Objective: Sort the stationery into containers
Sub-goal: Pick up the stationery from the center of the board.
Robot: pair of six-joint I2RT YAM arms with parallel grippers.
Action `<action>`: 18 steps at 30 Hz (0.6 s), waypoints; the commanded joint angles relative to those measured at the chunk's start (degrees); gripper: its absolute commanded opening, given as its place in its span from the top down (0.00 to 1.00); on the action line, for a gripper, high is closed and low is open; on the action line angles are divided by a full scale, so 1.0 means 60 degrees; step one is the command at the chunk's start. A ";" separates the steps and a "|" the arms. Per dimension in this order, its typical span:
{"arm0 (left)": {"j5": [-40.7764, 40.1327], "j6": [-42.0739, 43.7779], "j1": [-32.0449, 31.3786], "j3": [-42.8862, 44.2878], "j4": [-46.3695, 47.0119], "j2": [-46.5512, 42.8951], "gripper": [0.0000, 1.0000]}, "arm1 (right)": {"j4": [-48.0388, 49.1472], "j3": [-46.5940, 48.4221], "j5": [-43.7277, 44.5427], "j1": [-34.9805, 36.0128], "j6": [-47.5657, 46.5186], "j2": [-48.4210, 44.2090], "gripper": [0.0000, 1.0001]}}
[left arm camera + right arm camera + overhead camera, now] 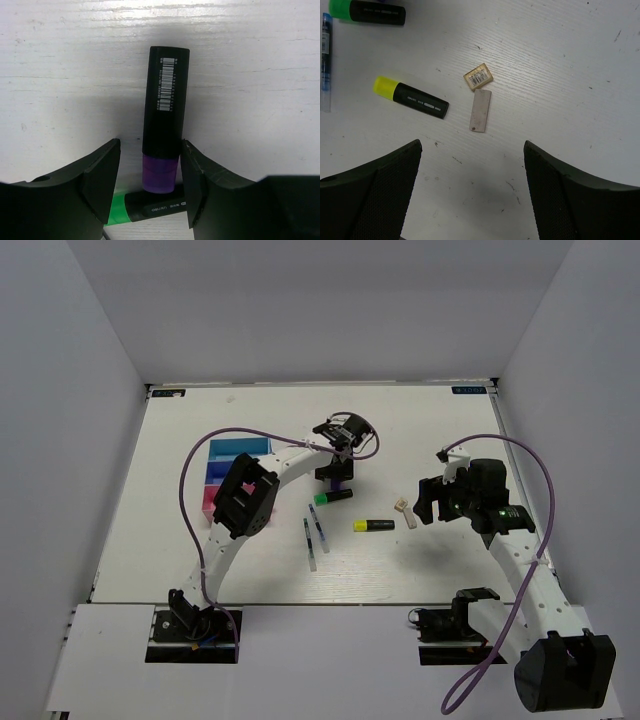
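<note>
Black fingers of my right gripper [472, 160] hang wide apart, empty, over the cream eraser [480, 110]. Further out, my left gripper [151, 155] straddles the purple highlighter [164, 115] lying on the table [200, 420]; jaws part-open, no squeeze yet. Nxt, I reckon: close, lift, carry to the trays [226, 474].

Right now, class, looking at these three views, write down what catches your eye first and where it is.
The purple highlighter stands out, filling the left wrist view between the fingers of the left claw, overlapping the green highlighter. Next, the right claw hangs open over a small cream piece near the yellow highlighter.
</note>
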 commanded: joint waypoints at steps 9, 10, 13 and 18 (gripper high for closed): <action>-0.0316 0.0305 -0.0040 -0.0474 -0.0562 0.0366 0.69 | -0.0051 0.0348 0.0007 0.0041 0.0087 -0.0180 0.16; -0.0272 0.0320 -0.0040 -0.0474 -0.0562 0.0424 0.72 | -0.0037 0.0362 0.0007 0.0041 0.0072 -0.0194 0.16; -0.0271 0.0378 -0.0025 -0.0518 -0.0518 0.0410 0.81 | -0.0037 0.0362 -0.0008 0.0041 0.0072 -0.0195 0.17; -0.0330 0.0874 -0.0025 -0.0679 -0.0299 -0.0365 1.00 | -0.0037 0.0333 -0.0037 0.0041 0.0087 -0.0209 0.17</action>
